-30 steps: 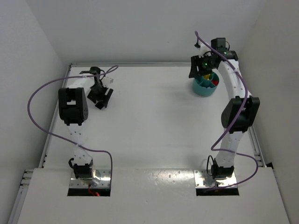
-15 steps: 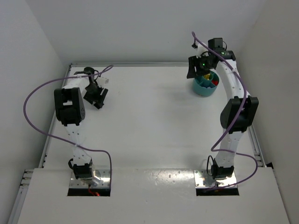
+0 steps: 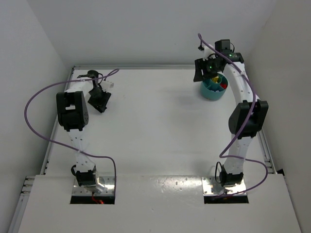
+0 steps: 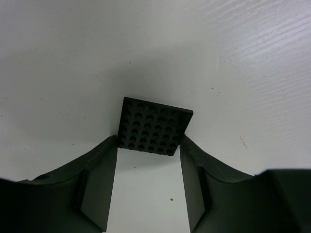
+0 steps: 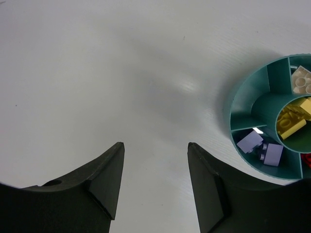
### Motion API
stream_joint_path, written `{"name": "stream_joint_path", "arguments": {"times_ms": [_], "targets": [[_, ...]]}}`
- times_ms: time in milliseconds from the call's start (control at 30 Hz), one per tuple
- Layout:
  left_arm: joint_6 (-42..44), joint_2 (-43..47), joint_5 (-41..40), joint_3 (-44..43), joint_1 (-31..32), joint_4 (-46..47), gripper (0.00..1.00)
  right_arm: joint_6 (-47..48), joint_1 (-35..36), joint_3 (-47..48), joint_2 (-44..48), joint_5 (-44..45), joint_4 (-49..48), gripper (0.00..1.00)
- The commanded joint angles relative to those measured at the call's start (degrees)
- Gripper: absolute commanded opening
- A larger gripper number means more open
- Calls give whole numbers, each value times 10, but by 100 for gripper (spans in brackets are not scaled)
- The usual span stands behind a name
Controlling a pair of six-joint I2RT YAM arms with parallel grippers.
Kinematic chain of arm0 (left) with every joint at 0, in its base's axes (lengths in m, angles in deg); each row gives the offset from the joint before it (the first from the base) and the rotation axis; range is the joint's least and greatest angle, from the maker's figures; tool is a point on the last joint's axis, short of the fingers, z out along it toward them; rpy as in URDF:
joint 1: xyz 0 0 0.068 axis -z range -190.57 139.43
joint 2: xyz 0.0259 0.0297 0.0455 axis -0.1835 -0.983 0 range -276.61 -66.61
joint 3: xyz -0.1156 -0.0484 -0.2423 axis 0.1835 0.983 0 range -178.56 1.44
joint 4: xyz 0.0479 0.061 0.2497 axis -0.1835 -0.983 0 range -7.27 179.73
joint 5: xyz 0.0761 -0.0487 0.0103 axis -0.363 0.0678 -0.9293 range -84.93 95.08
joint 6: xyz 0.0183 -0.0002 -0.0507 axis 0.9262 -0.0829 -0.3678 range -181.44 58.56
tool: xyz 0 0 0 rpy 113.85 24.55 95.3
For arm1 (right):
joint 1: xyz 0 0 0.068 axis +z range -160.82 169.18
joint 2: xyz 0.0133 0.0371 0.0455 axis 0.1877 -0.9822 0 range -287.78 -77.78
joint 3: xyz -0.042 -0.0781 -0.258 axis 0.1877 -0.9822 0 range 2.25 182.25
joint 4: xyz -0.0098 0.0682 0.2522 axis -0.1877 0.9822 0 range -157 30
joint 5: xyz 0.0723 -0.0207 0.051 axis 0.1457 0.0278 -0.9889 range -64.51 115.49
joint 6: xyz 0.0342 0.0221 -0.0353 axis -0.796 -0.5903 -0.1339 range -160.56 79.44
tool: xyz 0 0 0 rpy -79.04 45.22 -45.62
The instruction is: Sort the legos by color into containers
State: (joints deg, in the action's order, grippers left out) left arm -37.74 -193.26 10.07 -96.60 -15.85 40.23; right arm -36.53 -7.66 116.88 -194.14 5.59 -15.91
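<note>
Only the left wrist view is showing a black studded plate (image 4: 154, 126) between the left fingers (image 4: 97, 179), which are sitting closer together than earlier, grip unclear, while the right fingers (image 5: 104, 179) are hanging released beside the teal dish (image 5: 234, 104).

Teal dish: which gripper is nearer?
Right. The right gripper hangs open just beside the teal dish at the table's far right. The left gripper is across the table at the far left, fingertips at a black studded plate.
</note>
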Motion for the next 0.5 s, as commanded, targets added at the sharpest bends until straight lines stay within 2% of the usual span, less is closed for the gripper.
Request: {"name": "stream_joint_path", "arguments": {"times_ms": [0,33,200,300,467], "targets": [[7,-40,43,36,8,-27,34,0,4,17,-12,0,-9,56],[7,-34,53,42,8,-27,28,0,4,17,-12,0,-9,56],[13,2,97,72,8,-7,26,-5,14,3,-5,-8,-16,56],[20,54,129,98,8,17,26,-27,14,-19,8,-42,-31,56],[20,152,195,147,19,53,26,-84,14,-80,28,-150,-73,56]]}}
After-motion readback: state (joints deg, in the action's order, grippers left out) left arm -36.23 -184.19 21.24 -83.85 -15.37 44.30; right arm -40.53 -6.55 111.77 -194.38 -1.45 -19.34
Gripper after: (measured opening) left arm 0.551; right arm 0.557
